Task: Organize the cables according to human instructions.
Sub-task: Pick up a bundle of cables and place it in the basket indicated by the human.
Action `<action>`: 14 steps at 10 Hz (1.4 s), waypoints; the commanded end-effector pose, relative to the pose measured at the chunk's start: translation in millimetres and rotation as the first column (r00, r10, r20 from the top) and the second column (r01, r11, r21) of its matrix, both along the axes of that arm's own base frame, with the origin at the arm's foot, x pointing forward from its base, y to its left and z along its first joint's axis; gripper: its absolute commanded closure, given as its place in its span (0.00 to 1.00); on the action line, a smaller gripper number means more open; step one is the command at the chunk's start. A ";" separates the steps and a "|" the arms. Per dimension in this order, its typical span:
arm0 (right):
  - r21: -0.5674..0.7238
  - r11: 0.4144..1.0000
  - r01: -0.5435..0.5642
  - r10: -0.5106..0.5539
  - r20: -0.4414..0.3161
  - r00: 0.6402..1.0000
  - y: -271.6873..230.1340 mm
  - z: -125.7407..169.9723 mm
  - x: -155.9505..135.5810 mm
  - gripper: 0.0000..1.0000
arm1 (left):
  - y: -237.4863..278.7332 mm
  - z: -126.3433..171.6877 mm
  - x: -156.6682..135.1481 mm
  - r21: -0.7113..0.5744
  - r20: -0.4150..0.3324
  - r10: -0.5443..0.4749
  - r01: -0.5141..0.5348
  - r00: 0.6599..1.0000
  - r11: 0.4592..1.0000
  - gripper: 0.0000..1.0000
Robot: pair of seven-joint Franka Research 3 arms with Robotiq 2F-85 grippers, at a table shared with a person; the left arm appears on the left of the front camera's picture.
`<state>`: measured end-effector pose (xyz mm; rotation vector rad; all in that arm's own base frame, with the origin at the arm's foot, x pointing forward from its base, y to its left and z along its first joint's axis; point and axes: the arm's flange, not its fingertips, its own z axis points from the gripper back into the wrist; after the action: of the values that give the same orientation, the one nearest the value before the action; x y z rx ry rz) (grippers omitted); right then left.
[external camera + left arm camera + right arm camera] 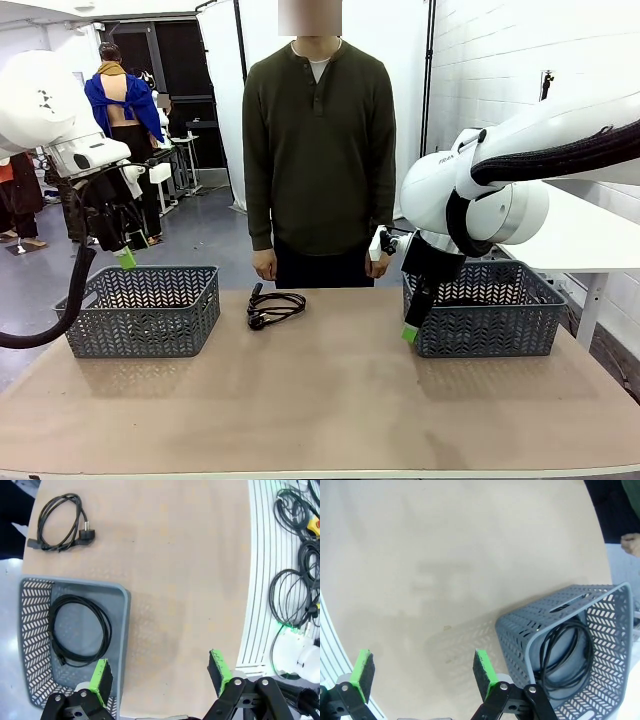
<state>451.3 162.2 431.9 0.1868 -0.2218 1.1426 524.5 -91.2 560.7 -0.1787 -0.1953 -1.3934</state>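
My left gripper (159,664) and right gripper (421,661) gape wide, empty. One coiled cable (274,306) lies loose on the table (330,400), toward its far edge. Light and floppy, I reckon, so I'd pinch across its bunched loops.

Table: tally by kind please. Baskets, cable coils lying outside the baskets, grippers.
Grey baskets: 2 (left basket, right basket)
Cable coils outside the baskets: 1 (cable coil, between the two baskets)
Grippers: 2, both open (left gripper, right gripper)
Total: 5
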 end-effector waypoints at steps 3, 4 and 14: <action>-0.002 1.000 -0.007 0.007 -0.005 1.000 -0.5 -0.2 -0.2 0.00 | -10.1 -18.5 -52.1 0.021 0.047 0.178 -0.179 0.983 0.984 0.00; -0.002 1.000 -0.007 0.007 -0.005 1.000 -0.5 -0.2 -0.2 0.00 | -13.8 -24.4 -65.4 0.015 0.053 0.185 -0.186 0.981 0.983 0.00; -0.002 1.000 -0.007 0.007 -0.005 1.000 -0.5 -0.2 -0.2 0.00 | -59.6 -82.0 -110.8 -0.095 0.113 0.155 -0.145 0.981 0.985 0.00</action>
<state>451.4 162.1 432.0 0.1868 -0.2218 1.1425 416.7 -153.0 481.4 -0.1119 -0.3425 -1.2559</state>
